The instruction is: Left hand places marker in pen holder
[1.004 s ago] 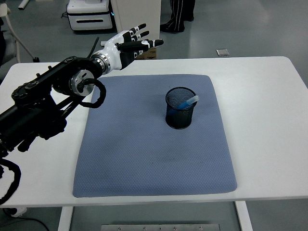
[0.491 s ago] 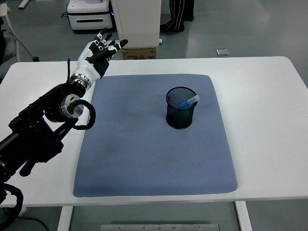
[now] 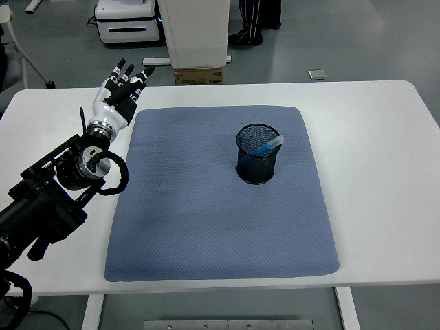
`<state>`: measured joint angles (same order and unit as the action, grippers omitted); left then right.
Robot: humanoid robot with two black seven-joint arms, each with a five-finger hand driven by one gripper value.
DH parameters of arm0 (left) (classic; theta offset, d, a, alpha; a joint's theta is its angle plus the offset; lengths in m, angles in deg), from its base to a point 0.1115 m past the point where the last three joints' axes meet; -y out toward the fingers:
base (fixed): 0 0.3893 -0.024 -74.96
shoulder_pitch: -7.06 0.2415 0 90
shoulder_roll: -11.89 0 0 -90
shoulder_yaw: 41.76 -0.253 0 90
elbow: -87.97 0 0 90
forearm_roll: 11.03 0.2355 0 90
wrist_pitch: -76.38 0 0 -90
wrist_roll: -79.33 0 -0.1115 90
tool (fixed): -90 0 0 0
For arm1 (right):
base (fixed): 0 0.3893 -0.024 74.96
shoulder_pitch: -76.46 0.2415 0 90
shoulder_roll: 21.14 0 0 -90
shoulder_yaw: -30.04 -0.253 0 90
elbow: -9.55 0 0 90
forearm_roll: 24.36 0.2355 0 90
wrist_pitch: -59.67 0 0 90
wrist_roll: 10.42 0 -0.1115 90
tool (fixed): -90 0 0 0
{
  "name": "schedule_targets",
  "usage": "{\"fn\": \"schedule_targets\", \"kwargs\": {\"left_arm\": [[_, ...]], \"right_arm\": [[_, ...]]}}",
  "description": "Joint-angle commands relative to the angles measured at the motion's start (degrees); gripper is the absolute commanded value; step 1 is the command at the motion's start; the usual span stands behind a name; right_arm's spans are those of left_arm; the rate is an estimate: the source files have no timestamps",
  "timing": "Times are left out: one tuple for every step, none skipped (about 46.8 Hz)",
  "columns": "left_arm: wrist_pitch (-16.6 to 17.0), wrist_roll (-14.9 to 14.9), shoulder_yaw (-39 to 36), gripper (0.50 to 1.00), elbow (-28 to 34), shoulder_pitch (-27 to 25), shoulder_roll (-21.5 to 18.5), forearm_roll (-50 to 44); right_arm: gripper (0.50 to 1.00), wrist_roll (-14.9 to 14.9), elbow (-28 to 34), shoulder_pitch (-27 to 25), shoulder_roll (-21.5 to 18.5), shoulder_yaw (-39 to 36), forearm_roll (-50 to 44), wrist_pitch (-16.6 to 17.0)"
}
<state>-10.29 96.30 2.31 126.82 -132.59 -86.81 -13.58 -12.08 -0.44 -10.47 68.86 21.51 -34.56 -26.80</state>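
Already the marker (image 3: 269,146) sits inside the pen holder (image 3: 258,154), blue body leaning against the rim, pale cap end poking out over the top edge on the side away from the left hand (image 3: 120,93). Holder is a black mesh cup, upright on the blue-grey mat (image 3: 206,220), well off to the right of the hand and nearer the table's near edge than it.

Left hand: fingers spread apart and extended, nothing in them, palm area white, fingertips black. It hovers over the white table (image 3: 371,137) just past the mat's far-left corner, well apart from the holder. Whether it touches the tabletop cannot be told from this angle, probably raised. The black forearm runs back from it to the picture's left edge.

Right hand: not visible anywhere.

Step judgement: placement looks done, 1 marker in 1 holder, release complete. What remains is retreat of the empty hand to a rest spot on its own side.

Next move calls for: little precision. Path back along the left side is free of objects, so no need to cross the mat or pass close to the holder. Only risk would be swinging toward the cup and tipping it, unlikely given the gap.
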Motion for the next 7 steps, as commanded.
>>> {"fn": "schedule_targets", "kwargs": {"left_arm": [[0.01,-0.01,0.14,1.000,-0.79,0.26,-0.10,0.00],[0.01,-0.01,0.23,1.000,-1.05,0.17,-0.10,0.00],[-0.08,-0.01,0.32,1.000,-1.31,0.17,-0.10,0.00],[-0.26,-0.01,0.40,1.000,-1.49,0.26,-0.10,0.00],[-0.69,-0.01,0.49,1.000,-1.84,0.17,-0.10,0.00],[-1.31,-0.01,0.49,1.000,-2.10,0.17,-0.10,0.00],[-1.92,-0.01,0.49,1.000,-2.37,0.17,-0.10,0.00]], "right_arm": [[1.000,0.00,-0.21,0.00,0.00,0.00,-0.08,0.07],[1.000,0.00,-0.21,0.00,0.00,0.00,-0.08,0.07],[1.000,0.00,-0.21,0.00,0.00,0.00,-0.08,0.07],[1.000,0.00,-0.21,0.00,0.00,0.00,-0.08,0.07],[1.000,0.00,-0.29,0.00,0.00,0.00,-0.08,0.07],[1.000,0.00,-0.30,0.00,0.00,0.00,-0.08,0.07],[1.000,0.00,-0.30,0.00,0.00,0.00,-0.08,0.07]]}}
